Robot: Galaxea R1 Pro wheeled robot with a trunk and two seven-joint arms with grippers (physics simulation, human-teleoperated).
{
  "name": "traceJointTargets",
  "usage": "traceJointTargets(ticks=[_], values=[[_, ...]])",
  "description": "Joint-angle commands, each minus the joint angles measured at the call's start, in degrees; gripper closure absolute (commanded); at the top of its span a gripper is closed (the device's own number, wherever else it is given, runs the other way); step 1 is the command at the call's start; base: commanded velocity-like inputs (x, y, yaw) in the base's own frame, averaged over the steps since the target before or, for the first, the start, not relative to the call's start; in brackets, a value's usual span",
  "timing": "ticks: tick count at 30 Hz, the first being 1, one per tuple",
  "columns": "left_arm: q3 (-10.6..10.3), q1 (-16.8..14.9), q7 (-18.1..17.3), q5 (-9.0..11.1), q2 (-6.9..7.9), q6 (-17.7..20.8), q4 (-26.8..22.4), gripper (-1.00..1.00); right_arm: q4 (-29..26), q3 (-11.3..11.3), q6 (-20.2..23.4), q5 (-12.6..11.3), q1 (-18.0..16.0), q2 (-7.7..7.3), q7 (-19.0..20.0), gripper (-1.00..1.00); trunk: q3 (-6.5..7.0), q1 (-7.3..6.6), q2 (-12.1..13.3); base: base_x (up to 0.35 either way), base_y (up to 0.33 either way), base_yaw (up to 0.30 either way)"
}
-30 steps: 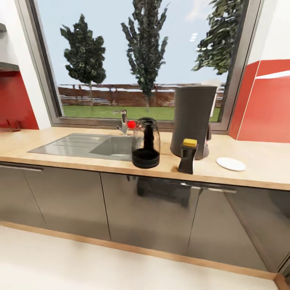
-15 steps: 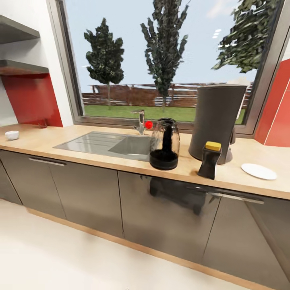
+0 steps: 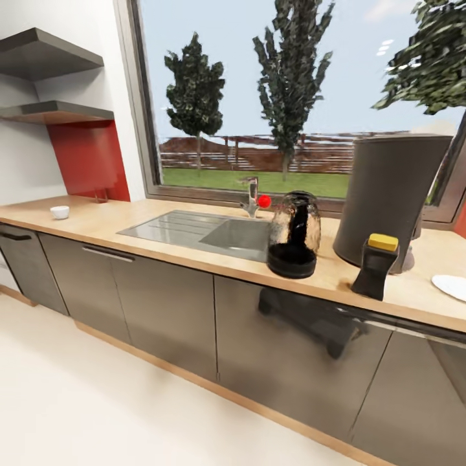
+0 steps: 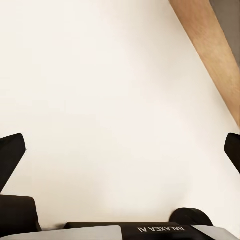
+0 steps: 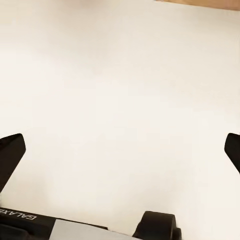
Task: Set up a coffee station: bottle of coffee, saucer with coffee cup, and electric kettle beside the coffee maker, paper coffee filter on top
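While both end effectors gape empty over floor, the glass kettle (image 3: 294,234) stands beside the sink (image 3: 236,234).

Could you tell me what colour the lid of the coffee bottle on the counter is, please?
The coffee bottle has a yellow lid on a dark body; the head view shows it best.

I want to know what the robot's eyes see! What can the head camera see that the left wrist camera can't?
Head view: the wooden countertop carrying the sink, electric kettle, tall coffee maker, coffee bottle, saucer and a small white cup far along it, plus the window.

Left wrist view: the left gripper with its dark fingers spread wide, holding nothing.

Both: the pale floor and a wooden strip along it.
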Motion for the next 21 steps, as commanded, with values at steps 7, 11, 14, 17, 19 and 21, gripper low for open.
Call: traceJointTargets(ticks=[7, 11, 14, 17, 19, 21], values=[[-0.48, -0.03, -0.17, 0.57, 0.01, 0.14, 0.01, -1.00, 0.01, -0.42, -0.48, 0.64, -0.07, 0.09, 0.28, -1.00, -0.06, 0.01, -0.03, 0.254, 0.161, 0.157], [-0.46, -0.03, -0.17, 0.57, 0.01, 0.14, 0.01, -1.00, 0.01, -0.41, -0.48, 0.65, -0.07, 0.10, 0.22, -1.00, -0.06, 0.01, -0.03, 0.276, 0.183, 0.257], [-0.47, -0.03, -0.17, 0.57, 0.01, 0.14, 0.01, -1.00, 0.01, -0.41, -0.50, 0.65, -0.09, 0.10, 0.21, -1.00, -0.06, 0.01, -0.03, 0.273, 0.201, 0.267], [-0.46, -0.03, -0.17, 0.57, 0.01, 0.14, 0.01, -1.00, 0.01, -0.41, -0.53, 0.65, -0.07, 0.10, 0.20, -1.00, -0.06, 0.01, -0.03, 0.261, 0.215, 0.270], [-0.44, -0.03, -0.17, 0.57, 0.01, 0.14, 0.01, -1.00, 0.01, -0.41, -0.51, 0.65, -0.07, 0.10, 0.20, -1.00, -0.06, 0.01, -0.03, 0.249, 0.225, 0.270], [-0.46, -0.03, -0.17, 0.57, 0.01, 0.14, 0.01, -1.00, 0.01, -0.41, -0.53, 0.65, -0.07, 0.10, 0.19, -1.00, -0.06, 0.01, -0.03, 0.239, 0.231, 0.270]])
